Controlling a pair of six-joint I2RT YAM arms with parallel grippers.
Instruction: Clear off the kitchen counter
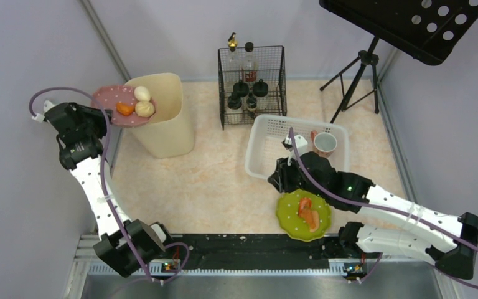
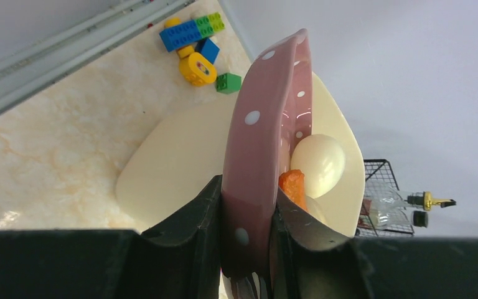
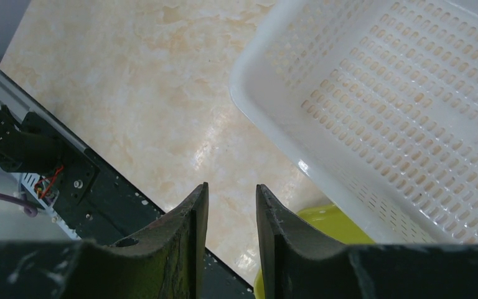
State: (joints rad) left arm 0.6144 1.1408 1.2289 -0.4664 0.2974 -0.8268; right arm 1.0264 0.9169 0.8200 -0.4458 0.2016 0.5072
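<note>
left jaws: clamped on pink plate (image 1: 113,99) rim; over cream bin (image 1: 168,134); upper left | right jaws: slightly parted; empty; above table (image 1: 205,177) between white basket (image 1: 267,140) and green plate (image 1: 289,215); lower right

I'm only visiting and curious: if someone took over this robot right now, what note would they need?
Left hand: shut on the pink plate, held above the cream bin, food on it.
Right hand: open, empty, over the kitchen counter beside the white basket.
Done: a cup sits in the basket.
Left: tip out the pink plate; clear the green plate.
</note>
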